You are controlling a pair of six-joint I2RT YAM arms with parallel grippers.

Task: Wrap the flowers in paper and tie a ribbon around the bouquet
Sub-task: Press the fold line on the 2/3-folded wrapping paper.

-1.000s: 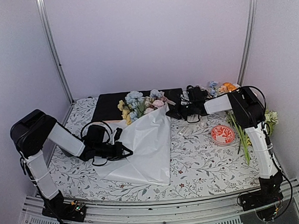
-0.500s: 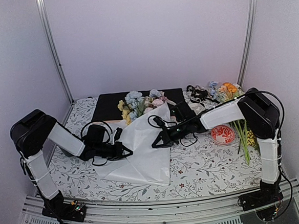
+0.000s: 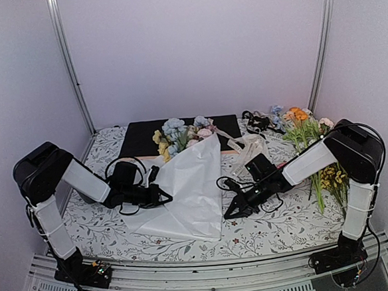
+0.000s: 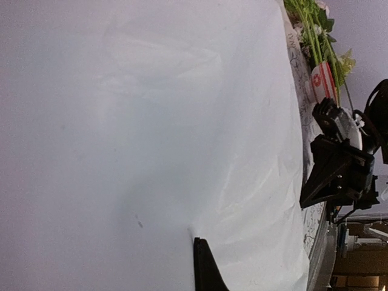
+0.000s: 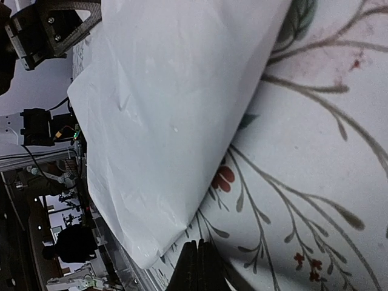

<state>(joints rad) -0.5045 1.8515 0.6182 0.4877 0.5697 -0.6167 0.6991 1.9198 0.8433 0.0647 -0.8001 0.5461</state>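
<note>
L gripper [image 3: 166, 199] fully closed, tips on thin white paper sheet [image 3: 193, 185], centre-left; R gripper [image 3: 227, 213] closed, empty, lower centre, just beside sheet edge.

The left arm [image 3: 83, 180], white links with black joints, holds its elbow high at the left and reaches rightward, low over the counter [image 3: 266, 227]. Its black left pincer [image 3: 166, 199] is pressed shut on the middle of the thin white paper sheet [image 4: 151, 121], with one finger [image 4: 205, 267] showing. The right arm [image 3: 308, 164] stretches leftward and down. Its black right pincer [image 3: 227, 213] is clamped together and empty, fingertips [image 5: 199, 267] just above the counter.
</note>
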